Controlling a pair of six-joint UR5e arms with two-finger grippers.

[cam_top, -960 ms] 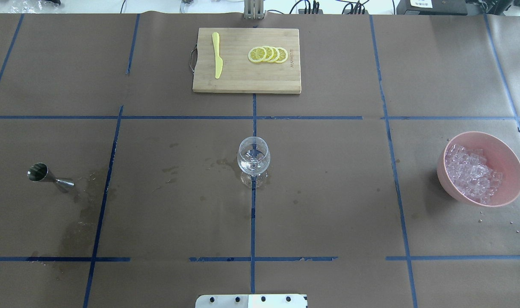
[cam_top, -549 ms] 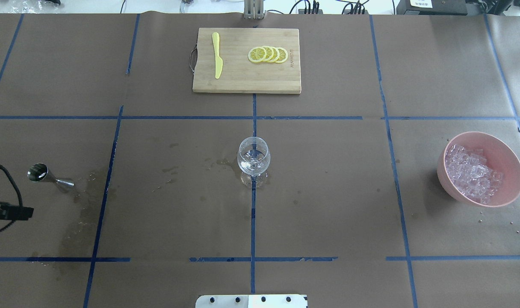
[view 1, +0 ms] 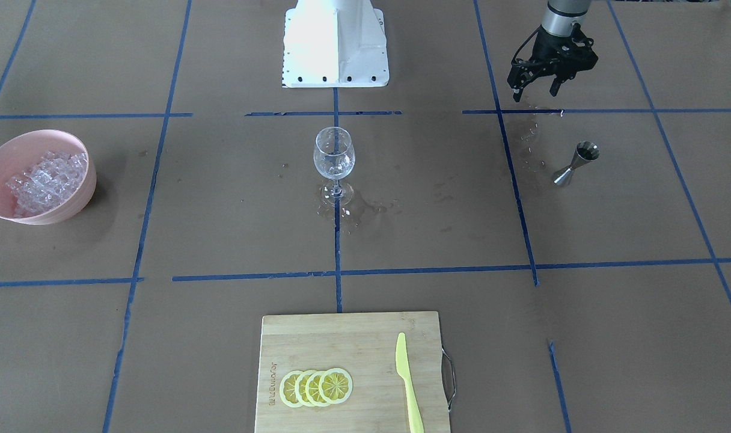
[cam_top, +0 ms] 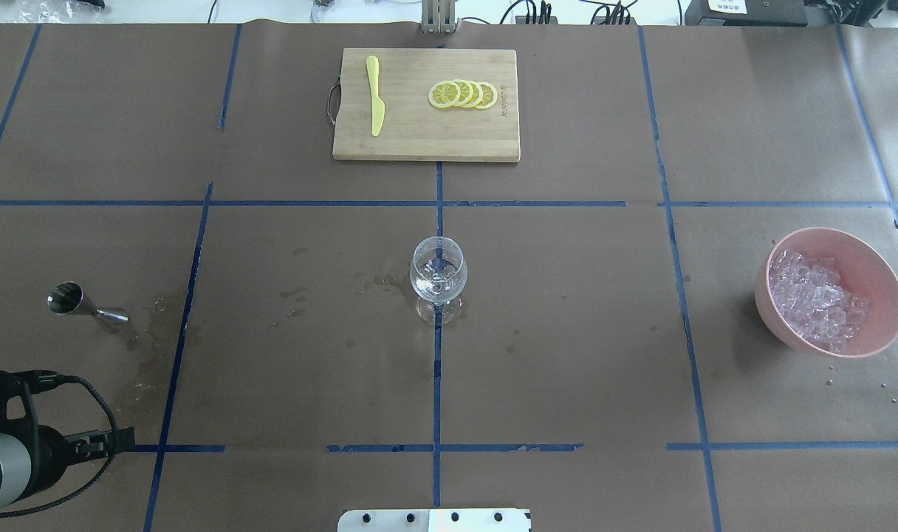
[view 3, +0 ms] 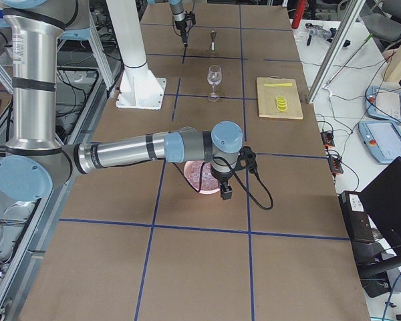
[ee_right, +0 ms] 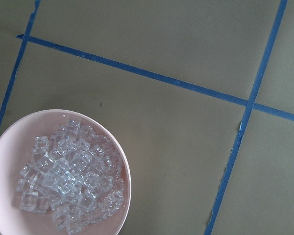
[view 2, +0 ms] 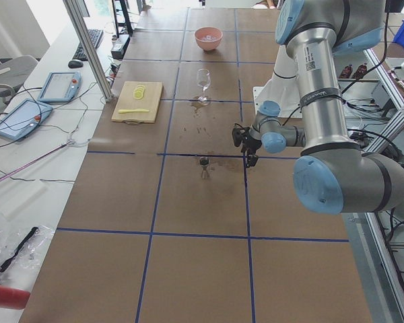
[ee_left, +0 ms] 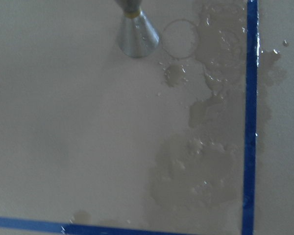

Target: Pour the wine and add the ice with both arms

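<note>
Left gripper, wide & empty, just swung in w/ jigger at my 12 o'clock, so I reckon pickup's next.

The right arm hides part of the pink bowl in the right view.

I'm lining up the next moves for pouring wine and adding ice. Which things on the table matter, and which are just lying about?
For the job:
wine glass
jigger, probably for the pour
ice
pink bowl holding it
left gripper, open and empty near the jigger

Lying about:
cutting board
lemon slices
yellow knife
</note>
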